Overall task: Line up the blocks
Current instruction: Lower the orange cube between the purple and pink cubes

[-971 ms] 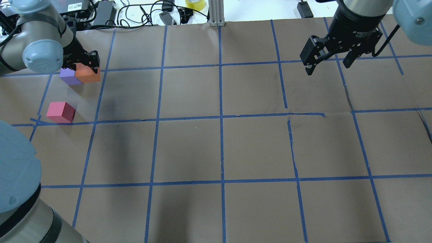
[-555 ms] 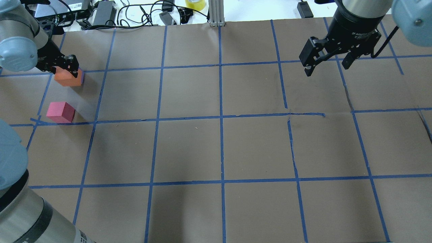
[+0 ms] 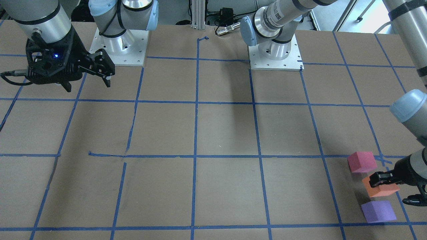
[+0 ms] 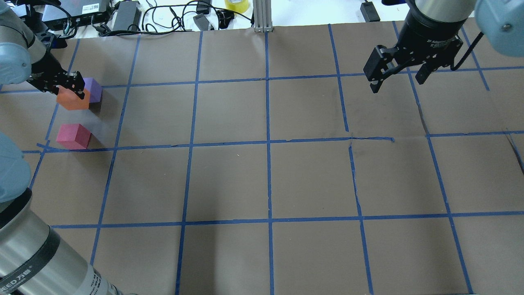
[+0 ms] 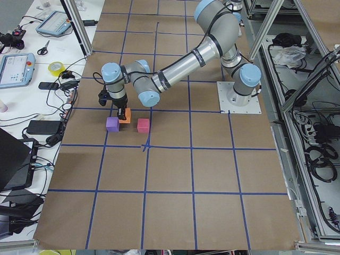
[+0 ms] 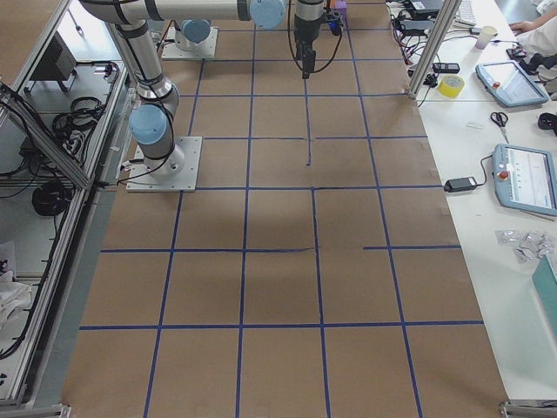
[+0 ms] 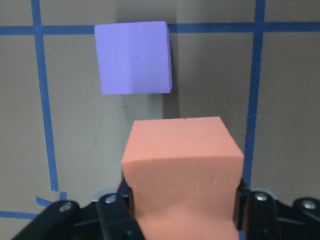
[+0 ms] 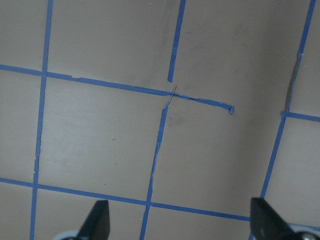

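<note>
My left gripper (image 4: 67,87) is shut on the orange block (image 4: 73,100), held low over the paper at the table's far left. In the front view the orange block (image 3: 380,189) is between the pinkish-red block (image 3: 361,161) and the purple block (image 3: 378,211), roughly in a row. The left wrist view shows the orange block (image 7: 182,160) between the fingers, with the purple block (image 7: 134,57) just beyond it. The purple block (image 4: 94,89) and pinkish-red block (image 4: 73,136) rest on the paper. My right gripper (image 4: 399,80) is open and empty at the far right.
Brown paper with a blue tape grid (image 4: 268,141) covers the table. Cables, power bricks and a roll of yellow tape (image 4: 236,5) lie beyond the far edge. A metal post (image 4: 262,16) stands at the back middle.
My left gripper has carried the orange block leftward, from the right of the purple block across it, to a spot between the purple and pinkish-red blocks. The right arm has barely moved.
</note>
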`<state>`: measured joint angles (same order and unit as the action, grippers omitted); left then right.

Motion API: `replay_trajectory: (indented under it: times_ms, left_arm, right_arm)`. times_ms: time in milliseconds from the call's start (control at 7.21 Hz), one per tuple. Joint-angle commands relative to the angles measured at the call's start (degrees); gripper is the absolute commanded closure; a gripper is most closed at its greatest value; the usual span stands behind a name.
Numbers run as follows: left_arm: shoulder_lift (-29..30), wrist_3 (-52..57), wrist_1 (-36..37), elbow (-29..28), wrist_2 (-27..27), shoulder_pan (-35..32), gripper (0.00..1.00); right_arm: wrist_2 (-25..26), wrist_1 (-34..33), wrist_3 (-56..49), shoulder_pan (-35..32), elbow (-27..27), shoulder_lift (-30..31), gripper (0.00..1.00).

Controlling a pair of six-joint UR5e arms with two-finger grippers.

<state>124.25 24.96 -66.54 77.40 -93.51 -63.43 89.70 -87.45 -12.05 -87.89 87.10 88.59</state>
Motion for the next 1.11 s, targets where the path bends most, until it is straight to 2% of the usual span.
replay_trajectory:
  times_ms: [0,277,416,971]
  left_arm:
    - [0.6,0.7,-0.3,-0.9,-0.1,0.1,0.88]
    - [1.3,1.6,-0.8,-1.1,-0.2,0.1,0.94]
    - [1.5,2.5,-0.8,-1.1,-0.4,0.1,1.0]
    - [1.9,3.8,-1.0,-1.6,0.2,0.7,1.0]
  right_arm:
    - [0.0,0.0,0.0,0.0,0.0,0.0,0.0]
    - [0.0,0.0,0.0,0.0,0.0,0.0,0.0]
    - [-0.1,0.0,0.0,0.0,0.0,0.0,0.0]
    - [-0.7,0.0,0.1,0.0,0.0,0.0,0.0]
